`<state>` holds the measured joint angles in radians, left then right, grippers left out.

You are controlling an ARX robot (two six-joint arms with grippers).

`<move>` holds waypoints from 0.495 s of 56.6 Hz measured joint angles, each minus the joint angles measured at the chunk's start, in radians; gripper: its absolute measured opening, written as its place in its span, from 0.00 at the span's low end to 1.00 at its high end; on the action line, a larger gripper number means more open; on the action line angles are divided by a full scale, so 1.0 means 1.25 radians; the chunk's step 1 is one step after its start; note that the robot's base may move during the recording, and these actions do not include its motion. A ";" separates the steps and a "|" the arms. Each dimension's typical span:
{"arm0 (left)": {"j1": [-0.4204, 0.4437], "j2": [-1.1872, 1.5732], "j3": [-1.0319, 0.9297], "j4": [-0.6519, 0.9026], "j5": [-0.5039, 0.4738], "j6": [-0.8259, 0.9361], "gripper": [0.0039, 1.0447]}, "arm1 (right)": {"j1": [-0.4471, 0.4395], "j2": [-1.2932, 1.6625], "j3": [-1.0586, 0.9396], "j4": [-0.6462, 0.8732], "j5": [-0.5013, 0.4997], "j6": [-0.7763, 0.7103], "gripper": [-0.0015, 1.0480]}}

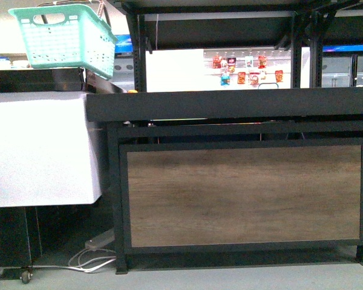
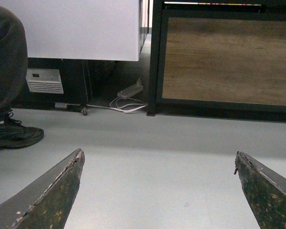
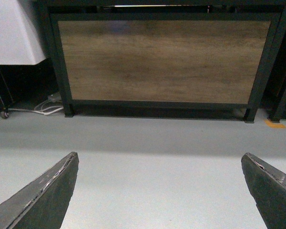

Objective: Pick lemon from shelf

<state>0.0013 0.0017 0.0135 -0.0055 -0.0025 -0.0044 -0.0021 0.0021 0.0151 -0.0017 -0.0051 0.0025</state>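
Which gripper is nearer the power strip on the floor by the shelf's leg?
Left, likely. The left gripper points across floor toward the power strip; the right gripper faces the shelf's wood panel, the strip far aside.

The front edge of the shelf [image 1: 230,104] hides its deck (one yellowish speck [image 1: 132,92], unidentifiable).

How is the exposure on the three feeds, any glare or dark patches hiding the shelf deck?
Front view: the white cabinet is blown out, and the bright backlit gap leaves the shelf deck in silhouette, its top unreadable. Left wrist view: even light, soft focus, left gripper open. Right wrist view: same, shadow under the wood panel, right gripper open.
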 joint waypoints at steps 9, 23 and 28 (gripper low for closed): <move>0.000 0.000 0.000 0.000 0.002 0.000 0.93 | 0.000 0.000 0.000 0.000 0.002 0.000 0.98; 0.000 0.000 0.000 0.000 0.002 0.000 0.93 | 0.000 0.000 0.000 0.000 0.002 0.000 0.98; 0.000 0.000 0.000 0.000 0.002 0.000 0.93 | 0.000 0.000 0.000 0.000 0.002 0.000 0.98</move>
<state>0.0013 0.0017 0.0132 -0.0055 -0.0006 -0.0044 -0.0021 0.0021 0.0151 -0.0017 -0.0029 0.0025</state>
